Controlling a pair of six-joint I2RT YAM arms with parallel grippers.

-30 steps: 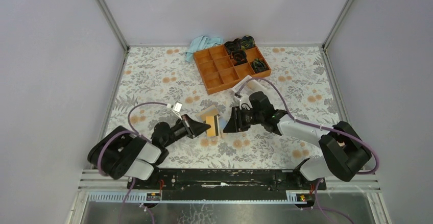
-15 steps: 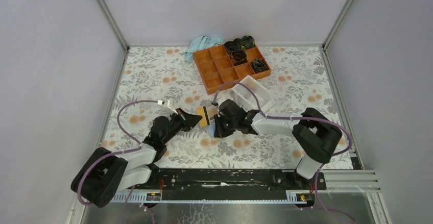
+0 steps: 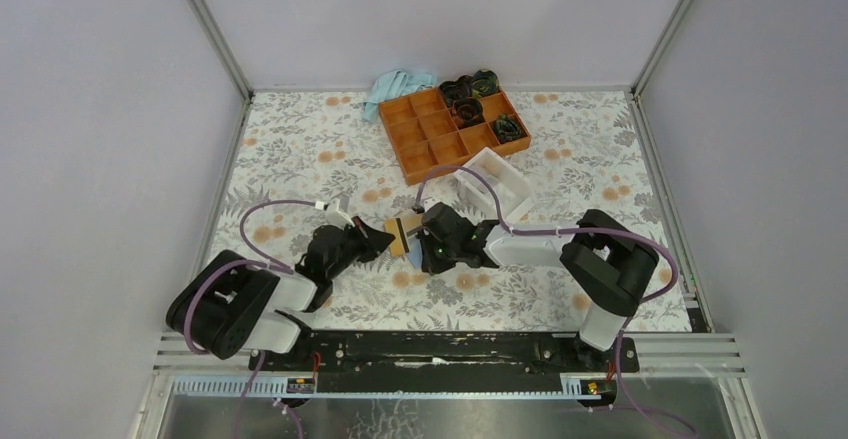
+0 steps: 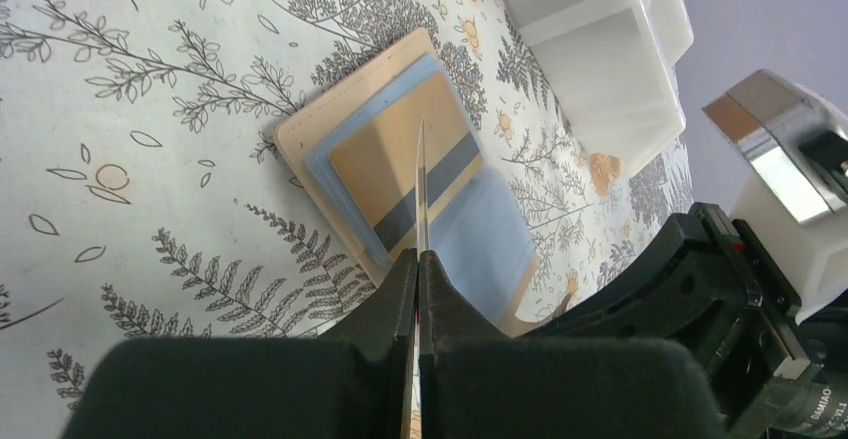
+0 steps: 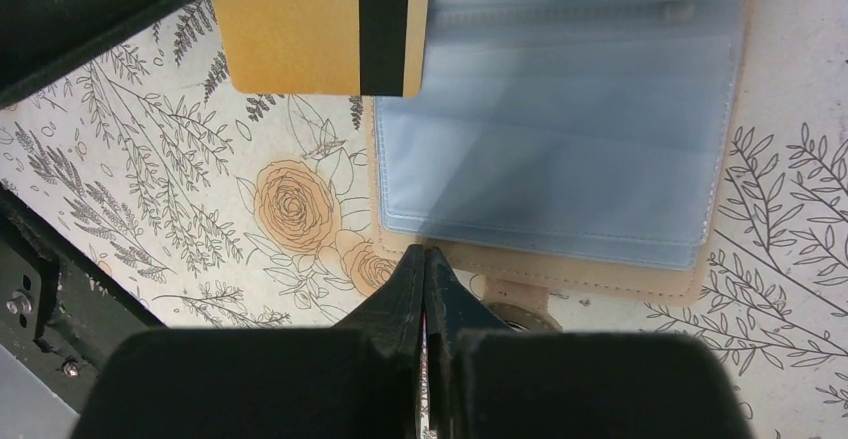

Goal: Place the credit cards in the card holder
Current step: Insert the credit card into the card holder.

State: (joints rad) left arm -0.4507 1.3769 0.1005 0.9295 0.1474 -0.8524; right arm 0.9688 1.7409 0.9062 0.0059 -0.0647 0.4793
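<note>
Left wrist cam: left gripper [image 4: 419,257] has its jaws clamped tight on a credit card [image 4: 421,184], seen edge-on, right over the card holder [image 4: 300,151]. The holder lies open on the floral table [image 3: 300,149], mid-scene between both arms. Right gripper [image 5: 425,259] is closed too, tips at the holder's tan edge, nothing clearly held.

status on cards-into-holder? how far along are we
Done: the card holder lies open, and one gold striped card looks seated inside it. In hand: the left gripper is shut on a second card, edge-on over the holder; the right gripper is shut at the holder's edge, grip unclear. Left: that card isn't in yet; one blue sleeve looks empty.
</note>
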